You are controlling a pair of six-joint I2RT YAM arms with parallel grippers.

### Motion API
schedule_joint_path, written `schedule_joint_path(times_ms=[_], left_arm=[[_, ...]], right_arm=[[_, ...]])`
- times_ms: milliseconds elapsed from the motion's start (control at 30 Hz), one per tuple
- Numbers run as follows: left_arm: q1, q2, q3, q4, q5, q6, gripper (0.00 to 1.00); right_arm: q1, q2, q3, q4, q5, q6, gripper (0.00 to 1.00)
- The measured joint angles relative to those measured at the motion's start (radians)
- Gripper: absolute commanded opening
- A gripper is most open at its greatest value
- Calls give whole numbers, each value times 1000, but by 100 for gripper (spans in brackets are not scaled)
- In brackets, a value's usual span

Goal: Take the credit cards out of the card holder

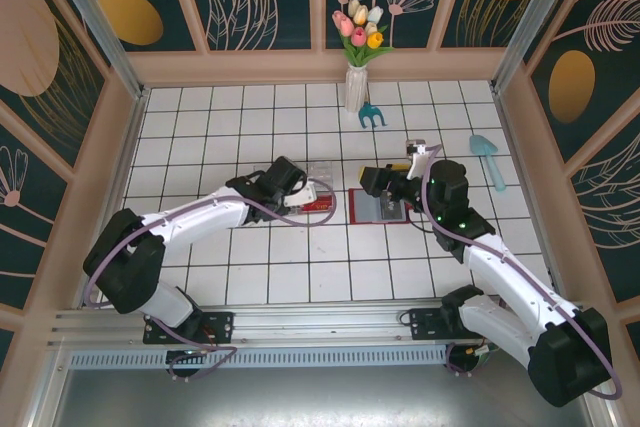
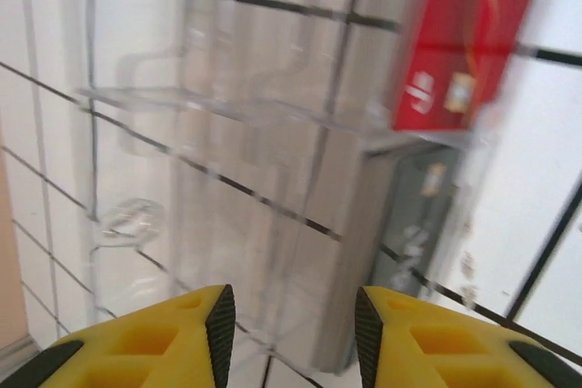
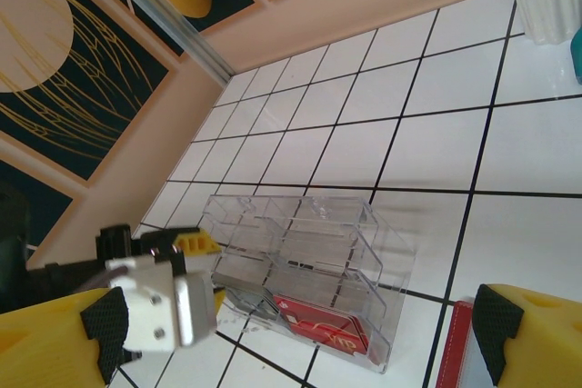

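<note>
**Work surface.** A white tiled table [image 1: 300, 257] carries all items.

**Left end effector.** The left gripper [image 2: 294, 320] sits low at the left side of a clear plastic compartment box [image 3: 300, 243]. Its yellow fingers [image 2: 164, 338] with black pads stand apart, and nothing lies between them. It is released and empty.

**Right end effector.** The right gripper [image 3: 298, 329] hangs above the far left part of the card holder. Its jaws are spread wide and grip nothing.

**Task items.**
- The flat red folding card holder [image 1: 360, 209] lies opened on the table just right of the clear box, with its grey inner face up. The right gripper covers part of it, and the contents of its pockets cannot be made out.
- The red credit card with pale print [image 2: 459, 43] lies inside the clear box, in the compartment at its near edge.
- The dark grey credit card [image 2: 414, 233] shows through the clear plastic just beside the red card. The left wrist view is blurred, so its exact compartment cannot be told.

**Other items.** A white vase of tulips [image 1: 356, 87] stands at the far wall. A small teal rake [image 1: 372, 115] lies near it, and a pale blue scoop [image 1: 488, 159] lies to the far right.
</note>
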Motion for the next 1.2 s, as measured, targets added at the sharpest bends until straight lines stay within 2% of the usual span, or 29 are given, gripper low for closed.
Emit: schedule_joint_path(times_ms=[67, 200, 333, 467, 500, 567, 667, 700, 767, 867, 1033, 1133, 1200], left_arm=[[5, -8, 31, -2, -3, -20, 56], [8, -10, 133, -35, 13, -132, 63], [8, -24, 239, -39, 87, -320, 62], [8, -72, 250, -3, 193, -534, 58], [8, -79, 250, 7, 225, -594, 57], [8, -84, 250, 32, 282, -706, 37], [8, -79, 250, 71, 344, -882, 24], [8, -73, 250, 87, 366, -942, 22], [6, -52, 250, 117, 406, -1049, 22], [-12, 5, 228, 189, 461, -1208, 23], [-110, 132, 208, 269, 481, -1405, 23], [-161, 209, 226, 296, 489, -1497, 27], [-180, 259, 257, 296, 492, -1547, 25]], right_arm=[[0, 0, 0, 0, 1, 0, 99], [-6, 0, 0, -1, 9, 1, 99], [-19, 1, 0, -11, 32, 11, 99], [-29, 8, 0, -39, 56, 31, 93], [-35, 9, 0, -51, 62, 38, 90], [-52, 9, -9, -66, 69, 55, 77], [-92, 9, -36, -88, 67, 80, 56], [-106, 9, -47, -97, 68, 87, 52], [-122, 14, -69, -116, 83, 101, 49], [-129, 39, -96, -142, 103, 112, 32], [-139, 147, -108, -150, 134, 123, 9], [-156, 222, -108, -151, 148, 129, 6], [-169, 256, -111, -150, 159, 130, 6]])
